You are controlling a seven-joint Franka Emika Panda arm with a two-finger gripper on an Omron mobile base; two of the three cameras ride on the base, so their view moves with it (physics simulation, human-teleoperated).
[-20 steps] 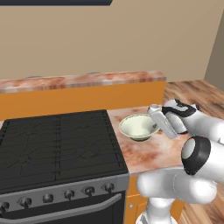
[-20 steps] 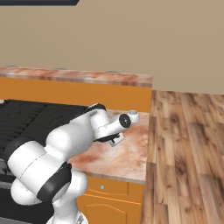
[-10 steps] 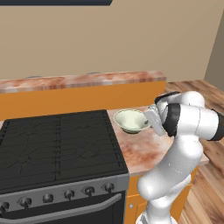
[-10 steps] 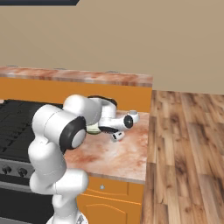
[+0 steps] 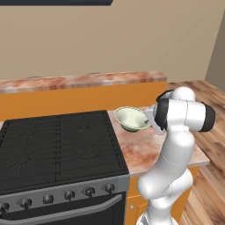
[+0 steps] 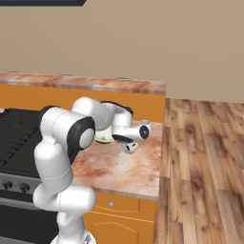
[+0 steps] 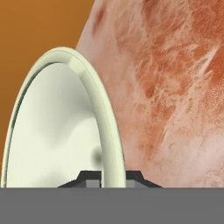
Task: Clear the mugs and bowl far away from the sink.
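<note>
The pale cream-green bowl is over the marbled counter just right of the stove, tipped down on the side where I hold it. My gripper is shut on its right rim. In the hand view the bowl stands on edge, and its rim runs down between my fingertips, with the gripper clamped across it. From the right base view the bowl peeks out behind my forearm, and the gripper meets it there. The red mug and the sink are out of view.
A black gas stove fills the counter's left part, its edge close to the bowl. The pink marbled counter ends at the right in a drop to the wooden floor. An orange back ledge rises behind.
The arm has folded up and its elbow has swung over the counter. The bowl, held in the gripper, has shifted a little left and back toward the stove.
</note>
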